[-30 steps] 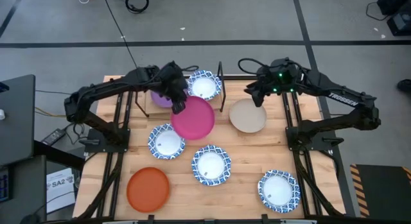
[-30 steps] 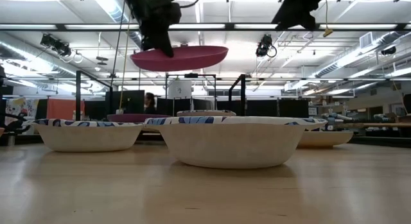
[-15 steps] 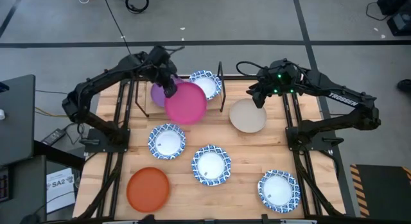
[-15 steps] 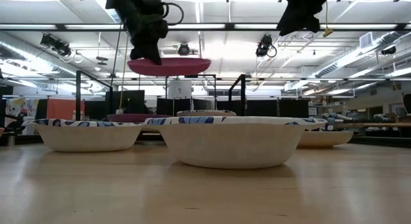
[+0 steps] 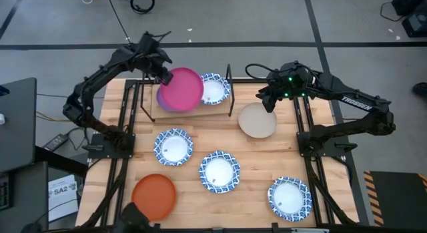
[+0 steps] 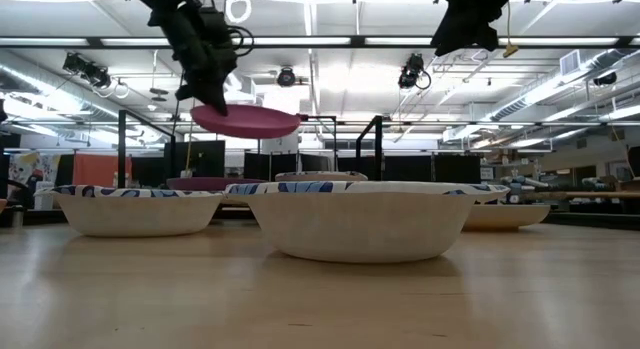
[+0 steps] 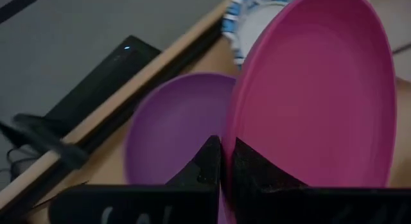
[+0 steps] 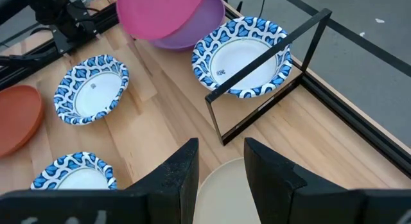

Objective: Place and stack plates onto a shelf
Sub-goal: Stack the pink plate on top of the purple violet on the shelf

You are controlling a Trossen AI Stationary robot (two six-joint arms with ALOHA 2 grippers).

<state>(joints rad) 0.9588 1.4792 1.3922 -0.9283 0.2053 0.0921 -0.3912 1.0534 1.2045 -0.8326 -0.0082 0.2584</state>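
My left gripper [image 5: 162, 74] is shut on a magenta plate [image 5: 181, 88], which it carries above a purple plate [image 5: 164, 103] at the shelf's left end. A blue-and-white plate [image 5: 214, 89] sits on the shelf beside it, by the black frame [image 5: 230, 93]. The low view shows the magenta plate [image 6: 246, 119] in the air under my left gripper [image 6: 205, 77]. My right gripper [image 8: 221, 165] is open and hovers over a beige plate [image 5: 257, 120] on the table, touching nothing. My left gripper pinches the magenta plate's rim [image 7: 239, 161] between its two fingers, at the plate's far-left edge. The fingers come from the table's far-left side, slanting down. The plate is lifted clear and close to level, reaching out over the purple plate [image 7: 172, 126].
Three more blue-and-white plates [image 5: 173, 146] [image 5: 219, 171] [image 5: 289, 198] and an orange plate [image 5: 153, 196] lie on the near half of the table. The shelf's black frame bars [image 8: 268, 62] stand between the shelf plates and the beige plate.
My left gripper has carried the magenta plate toward the table's far-left corner, from the table's middle to above the purple plate on the shelf. It has kept its hold and the plate has stayed close to level.
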